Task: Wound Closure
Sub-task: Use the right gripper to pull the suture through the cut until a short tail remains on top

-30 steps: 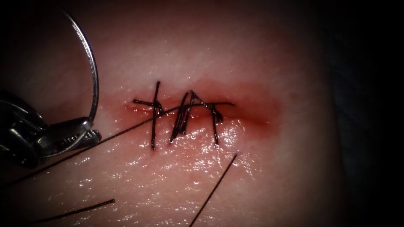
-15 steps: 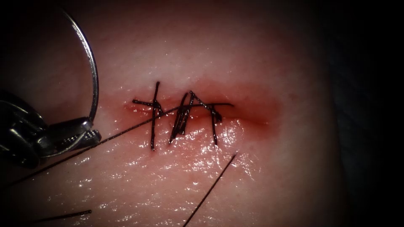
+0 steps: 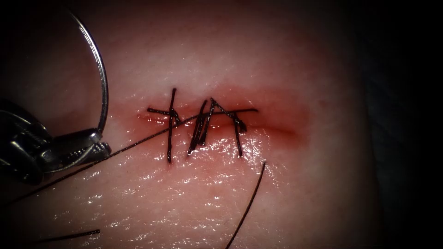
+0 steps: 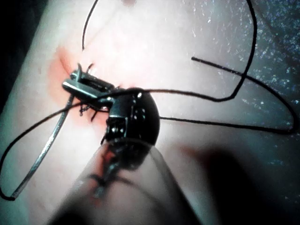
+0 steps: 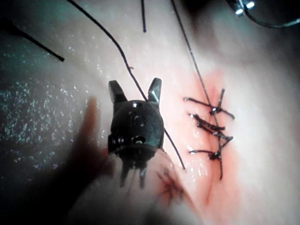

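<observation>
Left tool point(image 3: 99, 148): jaws clamped on needle point(image 3: 102, 78) near its end, needle clear of tissue point(image 3: 194, 193).
Right tool point(image 5: 135, 93): jaws spread, empty.
Thread point(image 3: 138, 144): crossed stitched cut point(image 3: 203, 122).

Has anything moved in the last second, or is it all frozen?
Only loose thread moved. The strand below the stitches shifted right and now curves, and the short piece at lower left slid leftward. The left tool keeps gripping the needle near one end, clear of the tissue. The right tool stands open, holding nothing.
</observation>
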`<state>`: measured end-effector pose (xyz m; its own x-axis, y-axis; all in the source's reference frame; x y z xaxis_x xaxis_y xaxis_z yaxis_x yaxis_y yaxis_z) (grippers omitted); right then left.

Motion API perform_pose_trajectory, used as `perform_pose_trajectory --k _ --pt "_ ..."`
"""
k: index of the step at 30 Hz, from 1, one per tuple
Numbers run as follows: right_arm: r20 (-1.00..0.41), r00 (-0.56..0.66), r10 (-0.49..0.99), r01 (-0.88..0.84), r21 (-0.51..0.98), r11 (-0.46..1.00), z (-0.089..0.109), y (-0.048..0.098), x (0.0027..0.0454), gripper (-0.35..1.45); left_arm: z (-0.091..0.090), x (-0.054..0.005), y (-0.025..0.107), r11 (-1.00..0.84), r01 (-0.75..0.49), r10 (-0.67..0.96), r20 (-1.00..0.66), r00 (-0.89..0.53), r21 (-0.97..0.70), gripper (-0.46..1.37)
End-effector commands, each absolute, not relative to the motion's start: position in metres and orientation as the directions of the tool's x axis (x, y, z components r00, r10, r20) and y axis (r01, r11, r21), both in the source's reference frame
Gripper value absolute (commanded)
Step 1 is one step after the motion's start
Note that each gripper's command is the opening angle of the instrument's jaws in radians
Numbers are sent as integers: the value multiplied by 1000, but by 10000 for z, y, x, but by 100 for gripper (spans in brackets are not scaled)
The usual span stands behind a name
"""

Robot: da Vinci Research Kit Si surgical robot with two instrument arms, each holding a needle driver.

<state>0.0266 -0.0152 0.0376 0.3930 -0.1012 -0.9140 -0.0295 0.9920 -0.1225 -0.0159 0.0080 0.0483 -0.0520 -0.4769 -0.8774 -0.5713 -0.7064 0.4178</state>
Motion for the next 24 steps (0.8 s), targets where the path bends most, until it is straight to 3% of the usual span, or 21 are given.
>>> perform_pose_trajectory --k 1,14,24 --pt "-916 390 -93 -40 -117 992 374 -148 259 117 483 -159 79 -708 -568 -477 -877 -52 419 -35" --pt "-915 399 -54 -133 -116 984 395 -90 190 122 483 -159 79 -708 -568 -477 -877 -52 419 -35" --pt "-895 441 -72 -124 -140 982 465 -67 189 117 482 -159 78 -708 -568 -477 -877 -52 419 -35"
